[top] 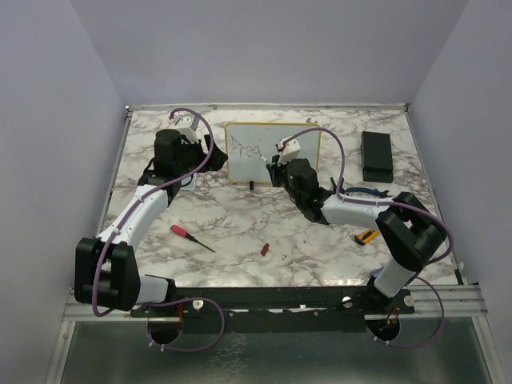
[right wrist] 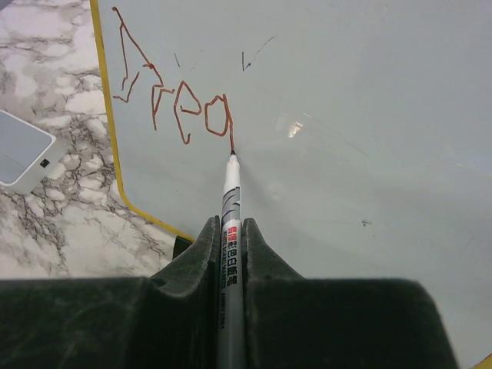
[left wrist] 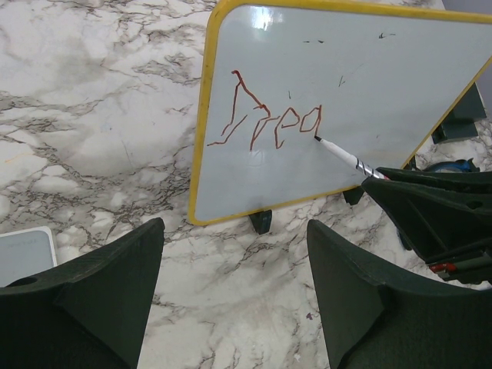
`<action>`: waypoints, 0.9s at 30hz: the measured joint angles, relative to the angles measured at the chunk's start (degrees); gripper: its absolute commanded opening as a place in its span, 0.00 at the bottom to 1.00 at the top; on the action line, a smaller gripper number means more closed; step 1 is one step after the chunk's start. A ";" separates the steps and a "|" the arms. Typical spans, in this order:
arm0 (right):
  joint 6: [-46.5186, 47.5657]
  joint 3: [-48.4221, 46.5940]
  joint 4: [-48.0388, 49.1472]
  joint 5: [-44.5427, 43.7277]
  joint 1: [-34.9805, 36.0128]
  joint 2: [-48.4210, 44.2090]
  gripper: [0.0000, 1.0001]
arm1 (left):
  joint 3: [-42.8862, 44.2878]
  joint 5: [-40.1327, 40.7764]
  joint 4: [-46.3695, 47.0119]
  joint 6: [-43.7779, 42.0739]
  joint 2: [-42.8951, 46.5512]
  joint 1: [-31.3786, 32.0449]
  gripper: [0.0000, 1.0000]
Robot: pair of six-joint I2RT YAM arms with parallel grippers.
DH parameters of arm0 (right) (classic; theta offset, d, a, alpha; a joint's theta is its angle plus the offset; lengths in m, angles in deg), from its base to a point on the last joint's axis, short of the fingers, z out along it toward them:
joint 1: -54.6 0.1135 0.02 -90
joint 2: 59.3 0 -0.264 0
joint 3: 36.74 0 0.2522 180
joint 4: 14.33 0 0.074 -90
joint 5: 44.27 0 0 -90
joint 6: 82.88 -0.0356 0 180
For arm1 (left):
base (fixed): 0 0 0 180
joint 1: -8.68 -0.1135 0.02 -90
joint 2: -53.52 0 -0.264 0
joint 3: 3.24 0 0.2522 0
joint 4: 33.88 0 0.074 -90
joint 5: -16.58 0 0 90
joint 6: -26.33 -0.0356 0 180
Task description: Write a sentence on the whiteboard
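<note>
tightly, the right gripper [right wrist: 229, 231] clamps a marker [right wrist: 231, 184], its tip touching the whiteboard [right wrist: 361, 115] at the foot of the last letter of the sentence [right wrist: 181, 108]: red-brown strokes reading "drea" in the board's upper left part. the left gripper [left wrist: 234, 231] hangs spread and empty, near the board's left edge. the board leans on black feet at the far middle of the marble table [top: 240, 216]. a grey pad [right wrist: 19, 150] lies just left of it; a red-handled screwdriver [top: 190, 237] and a black box [top: 377, 156] lie well apart.
</note>
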 measured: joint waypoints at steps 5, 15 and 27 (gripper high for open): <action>-0.17 0.44 -0.09 -0.07 0.04 -0.42 0.01 | 0.00 0.00 0.00 -0.02 0.00 0.00 0.76; 0.22 0.44 -0.87 -2.19 0.04 -1.66 0.01 | 0.00 0.00 -0.02 -0.02 0.02 0.00 0.76; 2.01 2.38 -0.79 -1.44 0.02 -9.86 0.01 | -0.02 0.00 0.00 0.00 0.02 0.00 0.76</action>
